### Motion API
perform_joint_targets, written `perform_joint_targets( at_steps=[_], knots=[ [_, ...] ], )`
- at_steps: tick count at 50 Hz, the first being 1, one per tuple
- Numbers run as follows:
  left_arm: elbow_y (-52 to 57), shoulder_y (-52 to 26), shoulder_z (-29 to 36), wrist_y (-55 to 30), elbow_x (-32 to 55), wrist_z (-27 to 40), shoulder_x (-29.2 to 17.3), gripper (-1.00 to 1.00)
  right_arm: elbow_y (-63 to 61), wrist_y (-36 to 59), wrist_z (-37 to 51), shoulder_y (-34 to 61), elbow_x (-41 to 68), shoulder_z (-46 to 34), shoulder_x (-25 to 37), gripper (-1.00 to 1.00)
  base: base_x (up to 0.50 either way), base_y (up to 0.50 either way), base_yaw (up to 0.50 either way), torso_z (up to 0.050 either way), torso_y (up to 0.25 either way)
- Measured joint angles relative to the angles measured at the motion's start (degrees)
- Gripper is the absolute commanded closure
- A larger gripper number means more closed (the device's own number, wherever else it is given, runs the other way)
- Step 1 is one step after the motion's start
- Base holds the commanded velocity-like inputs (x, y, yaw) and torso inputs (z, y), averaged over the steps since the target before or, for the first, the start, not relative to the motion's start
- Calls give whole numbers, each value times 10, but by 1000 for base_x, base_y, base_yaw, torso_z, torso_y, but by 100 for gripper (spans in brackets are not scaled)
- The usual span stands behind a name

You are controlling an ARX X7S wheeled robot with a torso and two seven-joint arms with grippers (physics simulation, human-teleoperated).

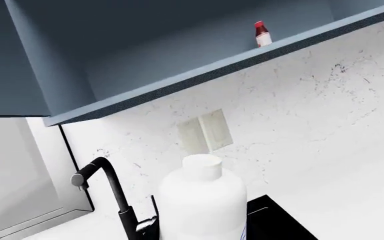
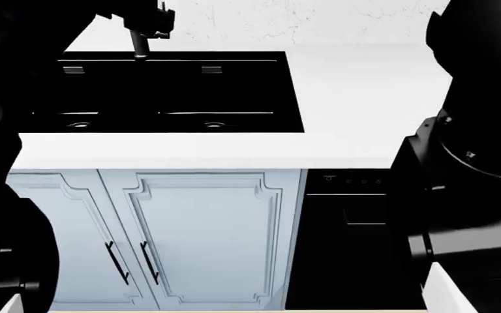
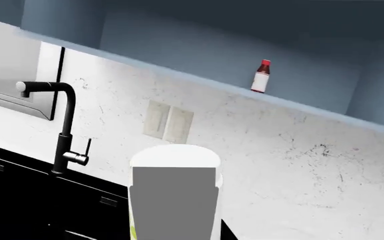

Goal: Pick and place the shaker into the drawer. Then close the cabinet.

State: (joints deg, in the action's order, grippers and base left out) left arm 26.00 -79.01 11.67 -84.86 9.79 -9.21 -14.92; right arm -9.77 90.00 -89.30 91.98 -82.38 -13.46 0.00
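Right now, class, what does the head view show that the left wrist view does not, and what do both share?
Only the head view shows the pale blue-grey cabinet doors with dark bar handles and the black appliance front beside them. Only the left wrist view shows the small red-capped bottle on the open upper shelf, the wall outlet and a white bottle. Both show the black faucet and black sink.

I can't read any text, brand, number or sign from here. The small red-capped bottle [image 3: 261, 76] on the open upper shelf has a pale label band, but it's too small for me to make out any lettering. The white bottle [image 1: 202, 202] close to the left wrist camera and the grey-fronted white container [image 3: 174, 195] in front of the right wrist camera both show mostly plain faces.
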Motion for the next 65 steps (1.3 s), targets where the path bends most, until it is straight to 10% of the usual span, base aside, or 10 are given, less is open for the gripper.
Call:
perform_joint_targets(
  at_steps=[22, 65],
  knots=[
    [6, 37, 3, 8, 3, 10, 0, 100, -35, 0, -7, -71, -23, -6, 0, 100, 0, 13, 0, 0, 1],
    [21, 50, -1, -4, 20, 18, 5, 100, -42, 0, -7, -95, -21, -22, 0, 100, 1, 500, 0, 0, 1]
  ],
)
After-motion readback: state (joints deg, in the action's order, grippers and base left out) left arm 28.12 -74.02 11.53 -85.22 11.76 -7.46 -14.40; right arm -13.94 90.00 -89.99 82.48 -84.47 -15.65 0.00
